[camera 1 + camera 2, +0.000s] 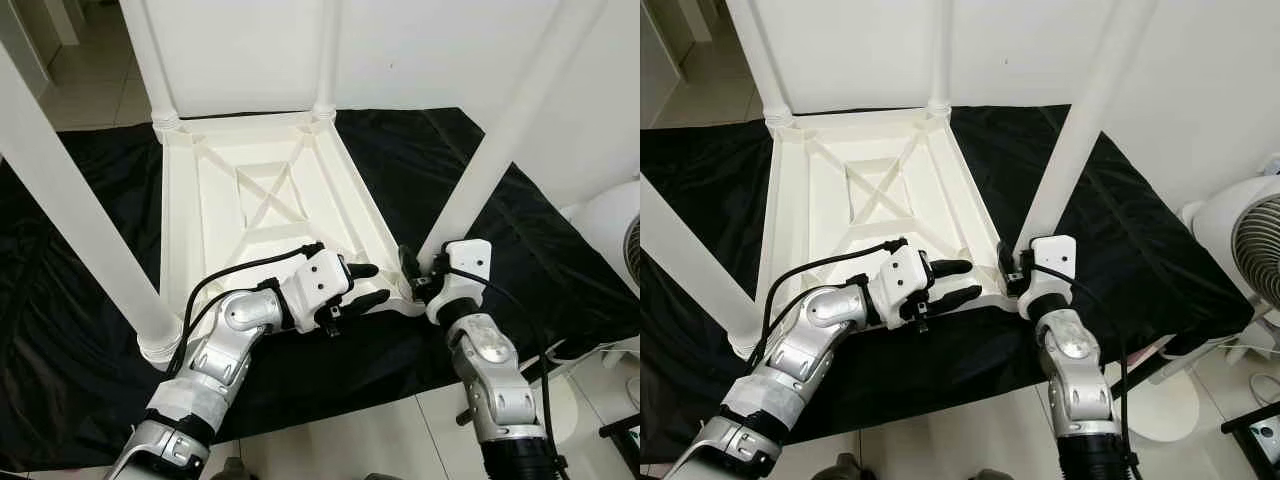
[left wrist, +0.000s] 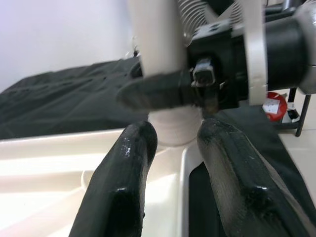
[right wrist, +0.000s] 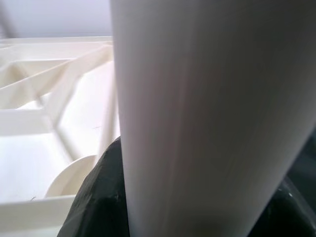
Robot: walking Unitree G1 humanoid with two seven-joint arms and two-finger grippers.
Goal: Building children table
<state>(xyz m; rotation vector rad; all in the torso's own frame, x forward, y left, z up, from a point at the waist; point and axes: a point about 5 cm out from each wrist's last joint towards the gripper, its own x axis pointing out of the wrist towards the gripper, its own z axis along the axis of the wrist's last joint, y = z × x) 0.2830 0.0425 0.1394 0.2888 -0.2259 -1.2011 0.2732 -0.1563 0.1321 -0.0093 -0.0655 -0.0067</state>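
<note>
We see a white plastic children's table (image 1: 270,200) lying upside down on a black cloth (image 1: 90,290) spread over a table, its ribbed underside facing up and four white legs rising from its corners. At the near right corner of the upturned top, our right claw (image 1: 420,272) is clamped on the base of the near right leg (image 1: 490,160); in the right wrist view that leg (image 3: 207,118) stands between the two black fingers (image 3: 101,197). Our left claw (image 1: 362,285) lies on the near edge of the top, just beside that same corner, its fingers (image 2: 123,182) apart and pointing at the leg's socket, holding nothing. A white fan (image 1: 1250,245) stands on the tiled floor off the right edge of the cloth.
</note>
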